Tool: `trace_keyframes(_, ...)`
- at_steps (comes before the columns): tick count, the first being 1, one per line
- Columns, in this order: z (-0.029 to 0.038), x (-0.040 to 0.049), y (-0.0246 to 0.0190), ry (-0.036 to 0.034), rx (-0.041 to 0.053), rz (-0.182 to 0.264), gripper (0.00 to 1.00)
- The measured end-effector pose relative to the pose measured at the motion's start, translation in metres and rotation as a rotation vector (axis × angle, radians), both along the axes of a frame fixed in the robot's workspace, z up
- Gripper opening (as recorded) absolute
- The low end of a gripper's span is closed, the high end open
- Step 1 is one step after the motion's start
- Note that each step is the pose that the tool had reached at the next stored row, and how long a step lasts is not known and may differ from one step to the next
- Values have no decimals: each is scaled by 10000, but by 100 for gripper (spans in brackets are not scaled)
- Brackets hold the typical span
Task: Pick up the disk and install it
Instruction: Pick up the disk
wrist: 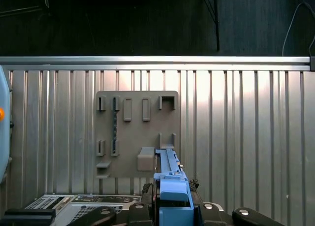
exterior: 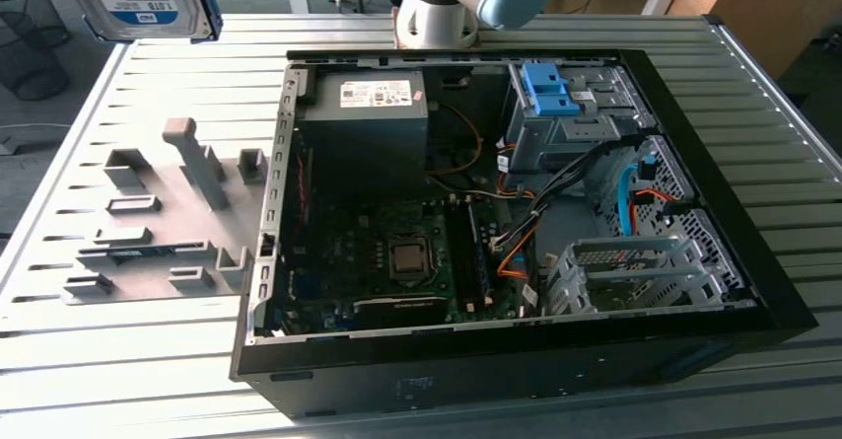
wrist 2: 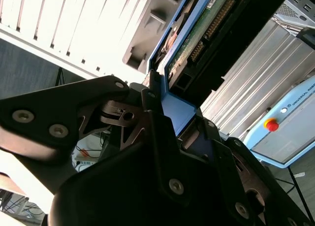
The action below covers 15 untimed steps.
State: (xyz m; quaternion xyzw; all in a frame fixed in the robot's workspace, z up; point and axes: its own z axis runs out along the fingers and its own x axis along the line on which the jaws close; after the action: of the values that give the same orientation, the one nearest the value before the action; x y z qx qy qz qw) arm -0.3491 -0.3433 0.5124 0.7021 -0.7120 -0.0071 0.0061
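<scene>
Above the table's (exterior: 145, 360) edge at the exterior view's left, the gripper (wrist 2: 172, 110) clamps the disk (exterior: 138, 0), long axis pointing downward.

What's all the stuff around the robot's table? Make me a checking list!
Surface: slatted metal table, carrying an open computer case and a grey fixture plate.
Job's things: the disk is up in the air, off the table, at the exterior view's left.
Clutter: nothing seen.
Grippers: gripper shut on the disk's blue rail.
Cables: orange, blue and black cables inside the case.
Surroundings: wire bin beside the table; red button nearby.
</scene>
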Motion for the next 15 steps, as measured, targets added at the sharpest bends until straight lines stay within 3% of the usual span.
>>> trace_keyframes(15,0,107,0,-1,1,0,36)
